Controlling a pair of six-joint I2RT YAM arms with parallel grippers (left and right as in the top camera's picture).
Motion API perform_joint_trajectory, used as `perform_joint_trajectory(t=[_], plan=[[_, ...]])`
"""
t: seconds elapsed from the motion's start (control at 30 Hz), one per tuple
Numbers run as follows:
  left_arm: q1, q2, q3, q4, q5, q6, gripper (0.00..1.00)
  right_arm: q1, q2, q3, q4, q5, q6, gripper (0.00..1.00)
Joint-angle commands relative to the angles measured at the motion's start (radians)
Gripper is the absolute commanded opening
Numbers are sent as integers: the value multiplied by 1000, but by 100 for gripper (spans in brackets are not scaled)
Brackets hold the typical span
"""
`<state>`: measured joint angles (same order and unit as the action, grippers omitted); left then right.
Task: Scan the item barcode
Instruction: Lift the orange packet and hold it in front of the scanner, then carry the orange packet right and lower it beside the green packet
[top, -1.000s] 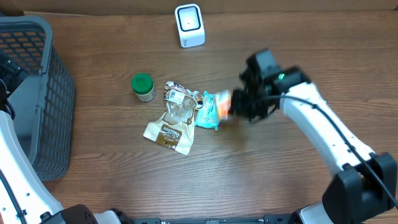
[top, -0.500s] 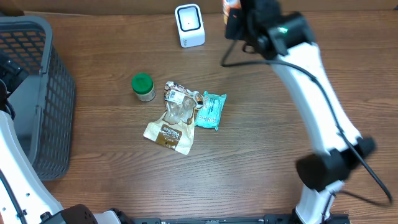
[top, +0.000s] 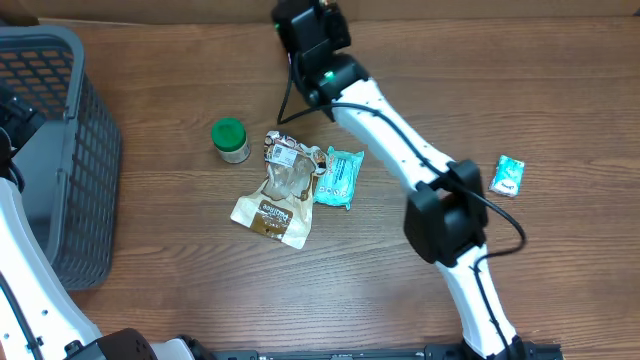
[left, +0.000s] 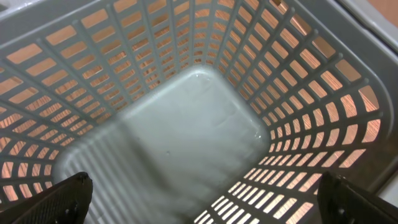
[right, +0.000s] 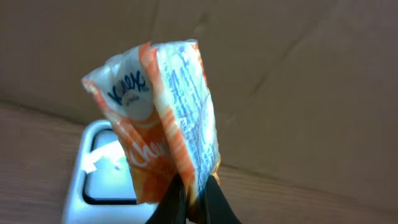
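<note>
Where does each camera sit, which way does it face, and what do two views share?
Overhead: above the table, facing straight down; the left arm and right arm show.
Left wrist: on the left arm, looking down into the grey basket; open left tool at the lower corners.
Right wrist: on the right arm, facing the cardboard wall; shut right tool pinches an orange Kleenex pack in front of the white scanner.
Shared: overhead and left wrist both show the basket.

An orange-and-white Kleenex tissue pack (right: 163, 118) stands upright at the centre of the right wrist view, creased and pinched at its bottom edge. Behind it at lower left is the white scanner (right: 102, 168), its window apparently facing the pack.
</note>
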<state>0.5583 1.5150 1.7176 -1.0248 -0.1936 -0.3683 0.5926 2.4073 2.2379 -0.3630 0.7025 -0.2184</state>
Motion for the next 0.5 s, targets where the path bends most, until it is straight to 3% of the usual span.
perform_joint_trajectory(t=[0.0,0.27,0.47], plan=[[4,4,19,3,4,-21,100,-14,82,24,85,56,-267,4],[4,4,19,3,4,-21,100,-17,175,24,207,11,-418,6],[4,5,19,3,4,-21,100,-17,196,13,214,-34,-427,6]])
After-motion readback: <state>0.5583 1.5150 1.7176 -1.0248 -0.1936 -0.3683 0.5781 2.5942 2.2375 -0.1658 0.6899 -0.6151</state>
